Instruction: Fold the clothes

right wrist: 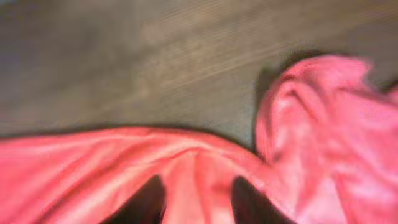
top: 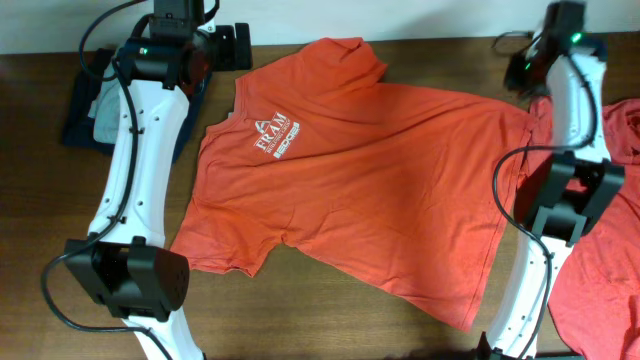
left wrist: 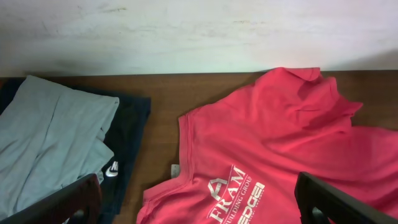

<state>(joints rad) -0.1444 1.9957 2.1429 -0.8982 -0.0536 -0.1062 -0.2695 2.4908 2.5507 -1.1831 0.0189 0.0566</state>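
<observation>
An orange-red T-shirt (top: 370, 170) lies spread chest-up on the wooden table, its white chest logo (top: 279, 137) near the collar. My left gripper (top: 228, 42) hovers open and empty past the collar. In the left wrist view its fingers (left wrist: 198, 190) frame the logo (left wrist: 236, 199) and neckline. My right gripper (top: 528, 78) is at the shirt's far right edge. In the right wrist view, which is blurred, its fingers (right wrist: 199, 196) are opening above the shirt (right wrist: 93, 168).
A second orange-red garment (top: 600, 260) lies bunched at the right edge, partly under the right arm, and shows in the right wrist view (right wrist: 329, 137). Folded grey (left wrist: 50, 143) and navy clothes (top: 90, 105) sit at the far left. A wall (left wrist: 186, 31) backs the table.
</observation>
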